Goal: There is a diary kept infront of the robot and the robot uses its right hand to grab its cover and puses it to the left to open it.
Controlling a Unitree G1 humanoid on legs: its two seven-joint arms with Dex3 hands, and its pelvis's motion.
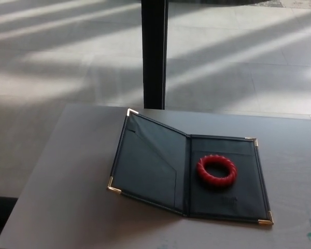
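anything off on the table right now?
Two things. The diary is already open, yet its left cover looks propped up at an angle rather than lying flat on the table. A red twisted ring sits on the right inside page, an unexpected item there. Neither robot hand is in view.

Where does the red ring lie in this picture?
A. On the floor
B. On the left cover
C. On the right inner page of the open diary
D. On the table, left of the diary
C: the red ring rests on the right inside panel of the open diary, right of the spine.
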